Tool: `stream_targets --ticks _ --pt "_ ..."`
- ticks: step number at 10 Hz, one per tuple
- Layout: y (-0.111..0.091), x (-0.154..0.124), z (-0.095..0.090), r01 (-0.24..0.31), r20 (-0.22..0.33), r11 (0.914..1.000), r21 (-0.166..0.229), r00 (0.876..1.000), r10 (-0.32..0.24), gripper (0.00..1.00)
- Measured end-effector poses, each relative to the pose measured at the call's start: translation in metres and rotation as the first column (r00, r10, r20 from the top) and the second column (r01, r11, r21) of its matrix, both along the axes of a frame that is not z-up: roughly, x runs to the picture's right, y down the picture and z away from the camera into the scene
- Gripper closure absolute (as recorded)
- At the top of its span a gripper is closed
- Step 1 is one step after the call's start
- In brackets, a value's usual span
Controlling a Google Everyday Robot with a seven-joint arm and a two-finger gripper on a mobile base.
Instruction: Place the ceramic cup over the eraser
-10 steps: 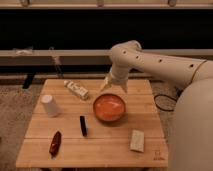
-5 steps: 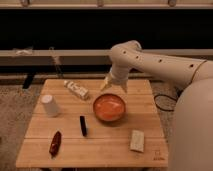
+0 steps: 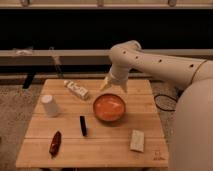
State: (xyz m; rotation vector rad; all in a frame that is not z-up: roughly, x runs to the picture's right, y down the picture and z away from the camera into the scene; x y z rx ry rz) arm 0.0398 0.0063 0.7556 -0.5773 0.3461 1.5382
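Observation:
The ceramic cup [image 3: 49, 106] is a small plain white tapered cup standing upside down near the left edge of the wooden table [image 3: 95, 145]. The eraser [image 3: 83, 125] is a narrow black bar lying flat near the table's middle, to the right of the cup and apart from it. My gripper [image 3: 113, 86] hangs over the back of the table, just above the far rim of the orange bowl [image 3: 109, 108], well to the right of the cup and the eraser. It holds nothing that I can see.
A white-labelled tube [image 3: 76, 89] lies at the back left. A red pepper-like object [image 3: 55, 142] lies at the front left. A pale rectangular block [image 3: 137, 140] lies at the front right. A dark shelf runs behind the table.

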Motion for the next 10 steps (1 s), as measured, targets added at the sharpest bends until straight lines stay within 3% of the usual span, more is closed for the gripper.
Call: stream_targets --ticks 2,5,6,8,10 --pt "-0.001 -0.035 -0.014 0.065 0.044 0.9976 0.023 0.997 -0.066 0.20" --pt "0.018 -0.118 -0.046 0.199 0.126 0.9781 0.060 0.970 -0.206 0.20" --pt "0.025 -0.156 -0.055 0.261 0.160 0.9617 0.083 0.949 -0.272 0.20" --pt "0.030 -0.203 -0.058 0.325 0.203 0.9397 0.105 0.918 -0.341 0.20" --pt "0.037 -0.257 -0.054 0.412 0.260 0.9000 0.141 0.862 -0.436 0.20"
